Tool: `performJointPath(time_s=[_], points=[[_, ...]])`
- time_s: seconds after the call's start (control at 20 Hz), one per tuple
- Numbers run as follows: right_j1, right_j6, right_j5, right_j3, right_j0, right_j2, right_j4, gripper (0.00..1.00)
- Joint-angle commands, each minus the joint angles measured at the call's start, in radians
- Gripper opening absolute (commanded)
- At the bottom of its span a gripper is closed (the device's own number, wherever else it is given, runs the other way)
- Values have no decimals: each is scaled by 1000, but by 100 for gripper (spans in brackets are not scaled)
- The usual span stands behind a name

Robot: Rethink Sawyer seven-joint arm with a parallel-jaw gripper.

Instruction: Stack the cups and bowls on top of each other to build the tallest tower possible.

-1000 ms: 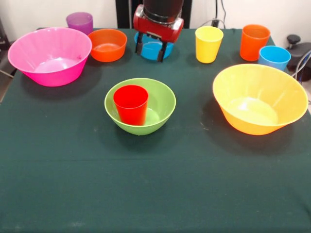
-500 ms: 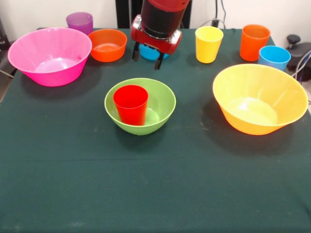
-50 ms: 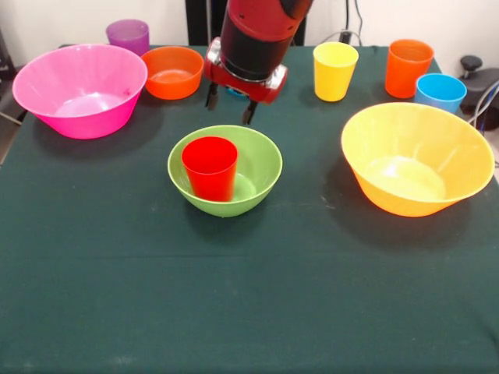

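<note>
A red cup [image 3: 210, 167] stands upright inside the lime green bowl [image 3: 263, 165] at the table's middle; this is the only pile. My gripper [image 3: 230, 111] hangs open and empty just behind the green bowl's far rim. It hides nearly all of the small blue bowl [image 3: 236, 92]. On the left are the large pink bowl [image 3: 78, 89], the small orange bowl [image 3: 173, 72] and the purple cup [image 3: 128, 35]. To the right stand the yellow cup [image 3: 335, 70], orange cup [image 3: 408, 68], light blue cup [image 3: 440, 92] and large yellow-orange bowl [image 3: 417, 156].
A dark green cloth [image 3: 249, 296] covers the table. Cables and a black object [image 3: 479, 82] lie past the table's right edge.
My gripper has moved from over the small blue bowl toward the green bowl, still open and empty. The cups and bowls have not moved.
</note>
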Motion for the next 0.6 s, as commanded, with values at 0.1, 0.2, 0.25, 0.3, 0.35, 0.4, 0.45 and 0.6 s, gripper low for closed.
performJointPath(time_s=[0.1, 0.2, 0.25, 0.3, 0.35, 0.4, 0.45, 0.6], points=[[84, -69, 121, -170, 12, 99, -24, 100], [88, -69, 129, -180, 13, 100, -22, 100], [91, -69, 135, -189, 15, 100, -21, 100], [92, -69, 143, -195, 15, 101, -18, 100], [87, -71, 145, -190, 13, 102, -16, 100], [87, -71, 148, -193, 13, 102, -15, 100], [88, -69, 152, -198, 14, 101, -14, 100], [90, -62, 159, -207, 20, 98, -14, 100]])
